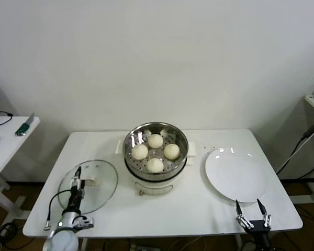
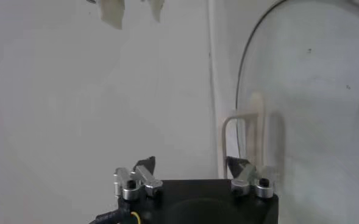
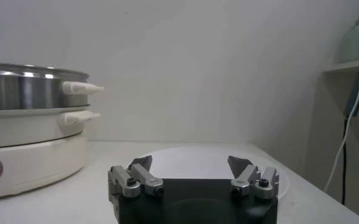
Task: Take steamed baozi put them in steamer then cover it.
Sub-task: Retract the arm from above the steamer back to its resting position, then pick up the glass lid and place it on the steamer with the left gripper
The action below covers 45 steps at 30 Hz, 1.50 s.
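You see four smooth cream-white dough buns (image 1: 155,151) inside round shiny steel steamer pot (image 1: 130,157), uncovered. Round glass lid (image 1: 102,194) lies at pot's 8 o'clock; left gripper (image 1: 77,175) above it, spread apart, gripping nothing. Right gripper (image 1: 250,207) released, by white plate's (image 1: 235,175) 6 o'clock edge.

Four smooth cream-white buns (image 1: 155,152) sit clustered on the perforated tray inside the uncovered steel steamer (image 1: 156,179) mid-table.

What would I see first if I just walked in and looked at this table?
You'd spot the shiny steamer in the middle of the white table, with four baozi sitting inside and no cover on. Its glass lid lies flat to the left, with the left hand right over its handle. An empty white plate lies to the right, with the open right hand waiting near the table's front edge.
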Motion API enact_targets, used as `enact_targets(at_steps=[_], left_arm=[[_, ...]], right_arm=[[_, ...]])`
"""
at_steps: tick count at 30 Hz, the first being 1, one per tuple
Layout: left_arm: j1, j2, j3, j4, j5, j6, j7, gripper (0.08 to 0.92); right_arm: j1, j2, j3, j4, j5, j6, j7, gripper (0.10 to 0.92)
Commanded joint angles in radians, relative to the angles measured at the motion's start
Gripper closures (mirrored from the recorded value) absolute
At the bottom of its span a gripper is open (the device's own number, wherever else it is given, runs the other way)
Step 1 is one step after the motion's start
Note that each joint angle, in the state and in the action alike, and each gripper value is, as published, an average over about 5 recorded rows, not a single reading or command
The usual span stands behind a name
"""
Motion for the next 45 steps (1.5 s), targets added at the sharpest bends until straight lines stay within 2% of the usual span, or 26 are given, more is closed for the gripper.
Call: enact_targets(at_steps=[1, 12, 21, 27, 34, 45], left_arm=[[-0.019, -0.002, 0.006, 0.025, -0.011, -0.009, -0.004, 0.293], [-0.026, 0.010, -0.001, 0.056, -0.014, -0.016, 0.003, 0.613], [-0.001, 0.019, 0.001, -0.011, -0.046, 0.011, 0.030, 0.853], [0.040, 0.052, 0.016, -0.152, -0.119, 0.085, 0.102, 0.872], [0.071, 0.158, 0.043, -0.371, -0.336, 0.263, 0.259, 0.872], [0.036, 0.252, 0.088, -0.564, -0.369, 0.473, 0.343, 0.872]], right_arm=[[0.000, 0.007, -0.001, 0.003, -0.007, 0.002, 0.000, 0.203], [-0.014, 0.013, 0.003, 0.013, -0.024, 0.014, 0.000, 0.203], [-0.021, 0.022, 0.009, 0.027, -0.030, 0.017, 0.000, 0.203], [-0.028, 0.024, 0.016, 0.039, -0.035, 0.018, 0.001, 0.203], [-0.035, 0.028, 0.022, 0.051, -0.082, 0.000, 0.023, 0.203], [-0.036, 0.027, 0.015, 0.054, -0.101, -0.010, 0.031, 0.203]])
